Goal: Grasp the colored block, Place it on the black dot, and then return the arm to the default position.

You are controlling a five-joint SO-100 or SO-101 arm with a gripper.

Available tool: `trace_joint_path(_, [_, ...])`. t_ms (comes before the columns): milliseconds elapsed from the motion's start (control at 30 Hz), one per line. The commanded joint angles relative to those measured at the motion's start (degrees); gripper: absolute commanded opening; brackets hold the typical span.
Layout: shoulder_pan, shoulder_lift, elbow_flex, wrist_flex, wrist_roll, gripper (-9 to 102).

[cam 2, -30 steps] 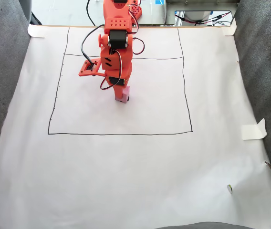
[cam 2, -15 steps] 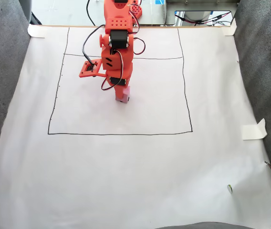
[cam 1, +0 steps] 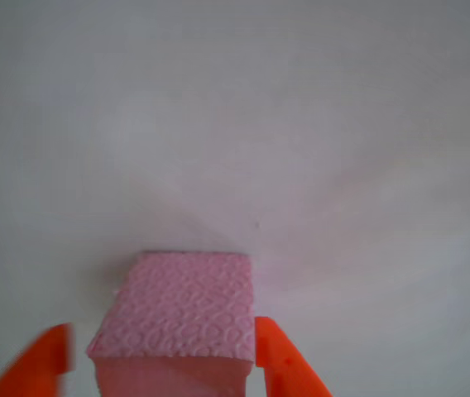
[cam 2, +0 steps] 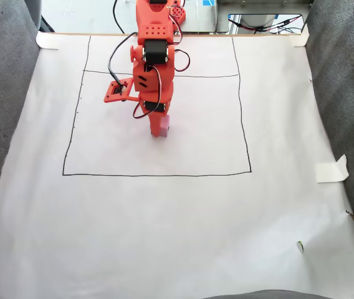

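Pink block [cam 1: 177, 308] resting on white paper [cam 2: 164, 218], inside drawn square [cam 2: 157, 175], well clear of all four lines. Orange gripper [cam 1: 165, 364] straddling block, fingers [cam 1: 280, 360] parted, left one apart from foam. Gray fabric [cam 2: 2, 93] flanking both sides; tape tab [cam 2: 331, 169] at right edge.

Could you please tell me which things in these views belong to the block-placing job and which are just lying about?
Job:
- pink block
- orange end effector, one finger either side of the block
- white paper sheet

Lying about:
- tape piece at the sheet's right edge
- cables beyond the sheet
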Motion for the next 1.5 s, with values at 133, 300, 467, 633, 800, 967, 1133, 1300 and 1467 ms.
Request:
trace_joint_path(133, [-0.62, 5.54, 3.6, -1.14, -0.26, 49])
trace_joint_path(300, [-1.49, 15.03, 14.41, -3.34, -0.09, 50])
trace_joint_path(467, [-2.29, 31.38, 31.82, -9.76, -0.88, 49])
trace_joint_path(633, [-3.08, 49.92, 50.1, -16.96, -1.93, 43])
trace_joint_path(800, [-4.92, 67.32, 66.45, -17.75, -3.69, 22])
trace_joint_path(967, [-5.63, 82.09, 79.8, -19.16, -5.62, 7])
trace_joint_path(1133, [-3.87, 98.35, 91.32, -21.01, -6.06, 0])
trace_joint_path(1300, [-2.37, 119.18, 102.92, -17.93, -11.07, 0])
trace_joint_path(1467, [-1.05, 138.6, 111.8, -11.43, -13.54, 0])
